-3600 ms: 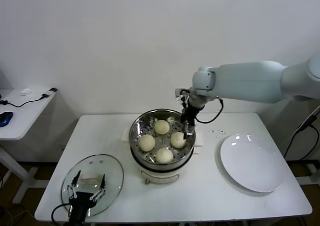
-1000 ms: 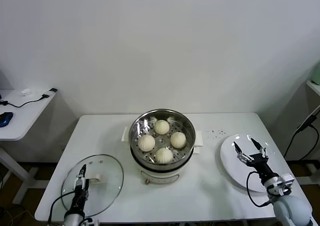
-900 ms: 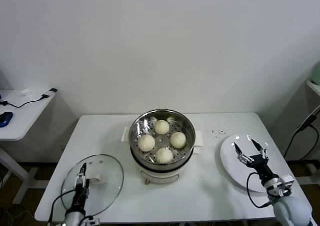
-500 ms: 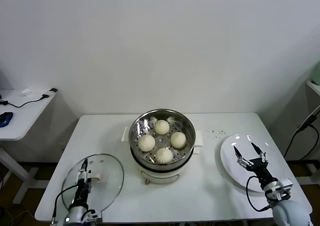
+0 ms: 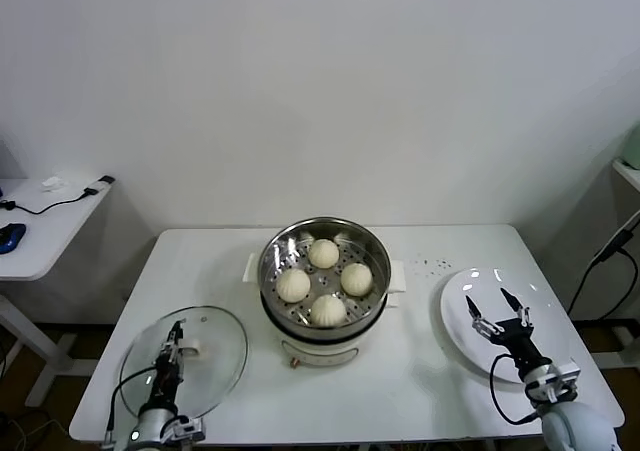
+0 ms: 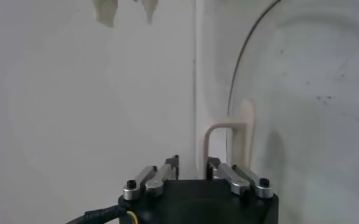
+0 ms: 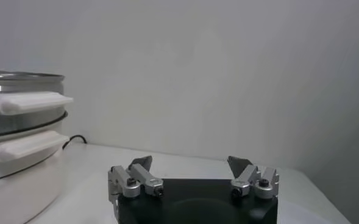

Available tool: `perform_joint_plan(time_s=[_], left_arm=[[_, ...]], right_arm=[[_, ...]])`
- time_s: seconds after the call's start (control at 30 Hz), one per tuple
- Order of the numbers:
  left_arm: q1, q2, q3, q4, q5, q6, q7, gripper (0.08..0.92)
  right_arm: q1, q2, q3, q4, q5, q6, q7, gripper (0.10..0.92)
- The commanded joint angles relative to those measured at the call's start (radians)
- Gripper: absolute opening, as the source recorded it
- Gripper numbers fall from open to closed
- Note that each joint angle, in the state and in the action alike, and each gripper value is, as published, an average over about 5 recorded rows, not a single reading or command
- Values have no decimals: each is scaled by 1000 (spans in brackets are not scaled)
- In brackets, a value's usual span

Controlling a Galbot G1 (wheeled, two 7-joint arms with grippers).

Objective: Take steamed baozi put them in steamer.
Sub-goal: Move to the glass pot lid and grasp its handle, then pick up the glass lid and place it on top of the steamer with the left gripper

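Note:
The steamer (image 5: pixel 322 243) stands mid-table on its white cooker base. Four steamed baozi lie in it: one at the back (image 5: pixel 323 253), one left (image 5: pixel 293 285), one right (image 5: pixel 356 279), one in front (image 5: pixel 328 311). My right gripper (image 5: pixel 497 314) is open and empty over the white plate (image 5: pixel 545 346); in its wrist view (image 7: pixel 190 163) the steamer (image 7: pixel 21 122) is off to the side. My left gripper (image 5: pixel 172 354) hovers over the glass lid (image 5: pixel 215 356). In its wrist view (image 6: pixel 192 163) the jaws stand a narrow gap apart, around the bar of the lid handle (image 6: pixel 228 125), holding nothing.
The glass lid (image 6: pixel 307 91) lies at the front left of the white table (image 5: pixel 430 381). The plate is at the front right. A side table (image 5: pixel 40 221) with cables stands to the far left.
The right arm has left the steamer and come back over the plate, sinking slightly in the last second. The left gripper has turned, narrowed and crept a little along the lid. The baozi have not moved.

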Motion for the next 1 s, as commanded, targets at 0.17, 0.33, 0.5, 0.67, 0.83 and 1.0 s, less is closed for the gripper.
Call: perform_joint_plan(time_s=[0.17,0.33,0.5,0.67,0.83,1.0], left_arm=[[38,41,-12,-125,-86,13,13,179],[110,101,-31,-299,-138,70,52,150],[169,195,-34,-483,-186,188,97,150],[169,323,11,-582,-233,367,148,150],[69,457,128,-586,-249,557,222,150],[-122,540,303,-586,-207,712,384,150]], right_arm=[[10,7,8,-17,-28,5,-4,823],[28,3,9,-31,-34,7,-5,823],[61,-9,-3,-50,-39,6,-1,823],[95,-22,-25,-66,-49,4,7,823],[130,-28,-54,-89,-65,3,18,823],[170,-27,-85,-114,-79,1,28,823]])
